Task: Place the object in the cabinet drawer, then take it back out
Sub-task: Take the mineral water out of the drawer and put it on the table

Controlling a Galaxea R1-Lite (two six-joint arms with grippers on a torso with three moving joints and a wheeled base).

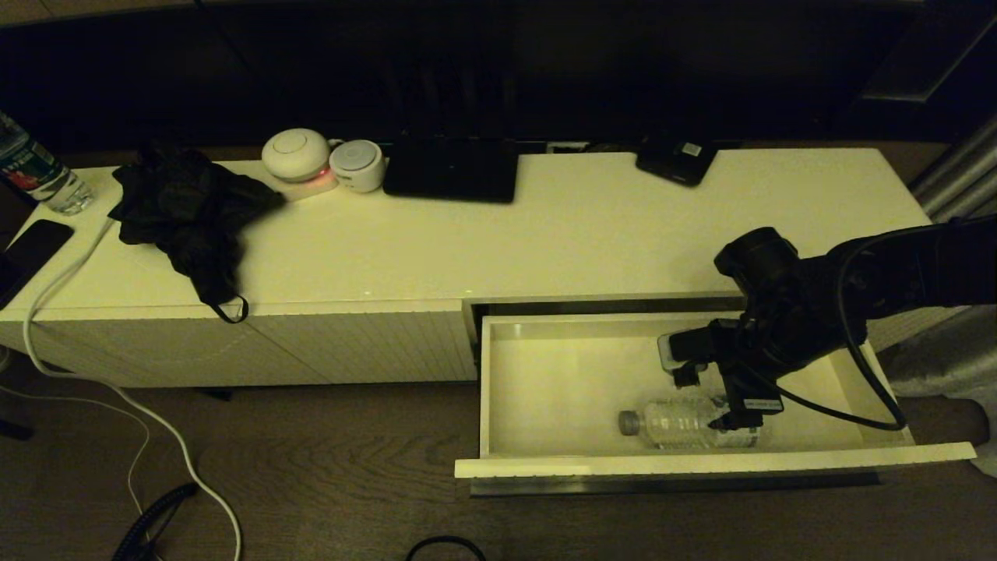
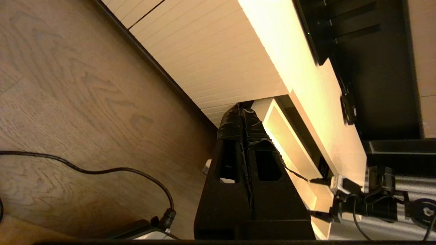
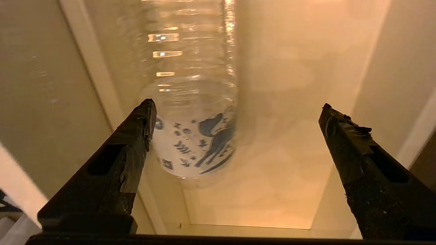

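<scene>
- Water bottle [image 1: 685,423]: laid on its side in the open cabinet drawer [image 1: 561,460], near the front wall.
- Right gripper [image 3: 235,143]: reached down into the drawer, fingers spread wide, nothing held.
- Left gripper [image 2: 243,119]: parked low beside the cabinet, fingers pressed together.

I count two water bottles: the small clear bottle [image 1: 685,425] lying on its side in the one open drawer [image 1: 701,466], and a second bottle with a red-green label [image 1: 35,173] standing at the far left end. On the bench [image 1: 592,241] I see two round white gadgets [image 1: 296,154], three flat dark devices [image 1: 452,170], and one crumpled black cloth [image 1: 191,214]. I have two tools: the right tool [image 1: 710,401] over the drawer, and the left tool [image 2: 243,117] parked low by the cabinet front.
</scene>
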